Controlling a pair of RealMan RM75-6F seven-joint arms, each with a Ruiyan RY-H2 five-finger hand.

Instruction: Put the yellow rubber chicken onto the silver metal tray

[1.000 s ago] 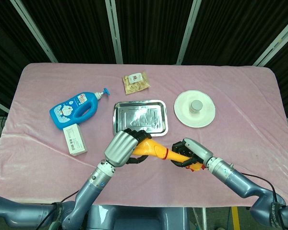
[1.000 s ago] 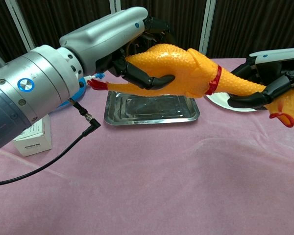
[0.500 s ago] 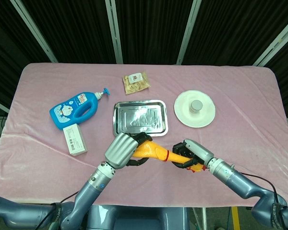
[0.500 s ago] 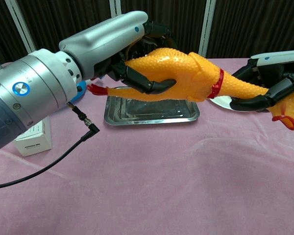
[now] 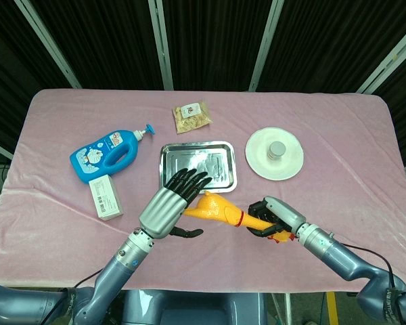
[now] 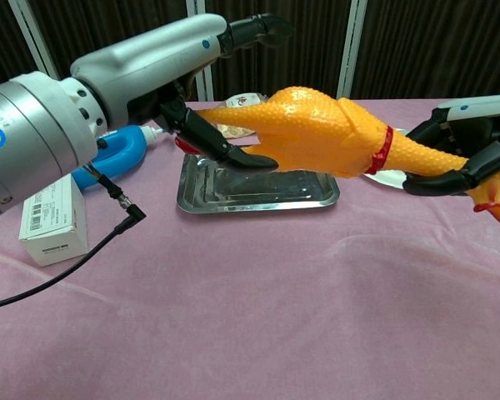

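Observation:
The yellow rubber chicken (image 5: 220,209) (image 6: 325,133) hangs in the air in front of the silver metal tray (image 5: 197,166) (image 6: 258,187). My right hand (image 5: 274,217) (image 6: 462,154) grips its neck, just past the red collar, with the head poking out beyond the hand. My left hand (image 5: 169,206) (image 6: 204,92) has its fingers spread apart beside the chicken's body and holds nothing. The tray lies flat on the pink cloth and has nothing in it.
A blue pump bottle (image 5: 111,156) and a white box (image 5: 105,197) (image 6: 54,221) lie at the left. A snack packet (image 5: 192,116) lies behind the tray. A white plate (image 5: 274,153) with a small cup stands at the right. A black cable (image 6: 83,262) trails under my left arm.
My left hand has let go of the chicken's body and spread its fingers. The chicken has shifted slightly right, held by the right hand alone.

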